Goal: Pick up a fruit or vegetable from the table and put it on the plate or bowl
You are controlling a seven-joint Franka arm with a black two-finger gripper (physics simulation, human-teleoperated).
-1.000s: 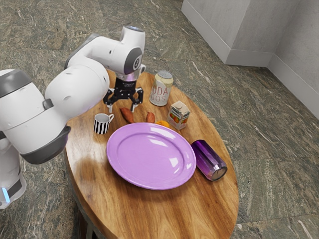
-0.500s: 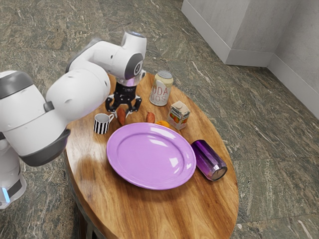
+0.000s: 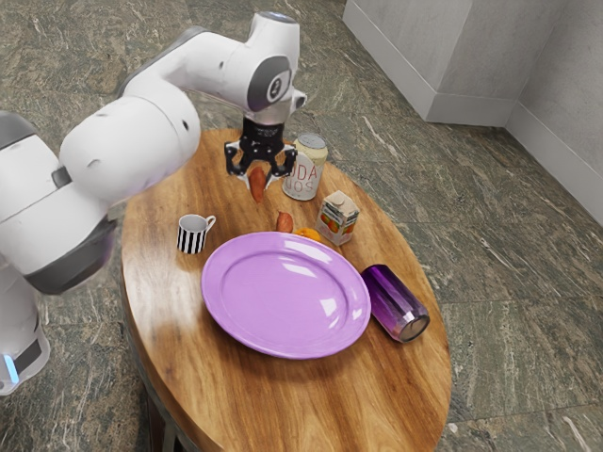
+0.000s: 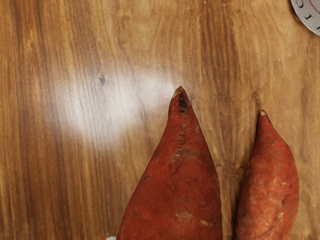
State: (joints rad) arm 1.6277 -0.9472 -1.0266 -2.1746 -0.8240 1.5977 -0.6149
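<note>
Hand (image 3: 258, 173) clamped on sweet potato (image 3: 259, 186), held above desk (image 3: 188, 320).
Just left of soda can (image 3: 303, 169); 2nd sweet potato (image 3: 285, 222) lies at plate (image 3: 283, 292) far rim.

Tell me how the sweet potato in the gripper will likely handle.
The sweet potato looks stiff, so it probably won't sag in the gripper. It tapers to a point below the grip, so it might slip. Its rounded body could roll on the plate, though the rim should stop it.
</note>
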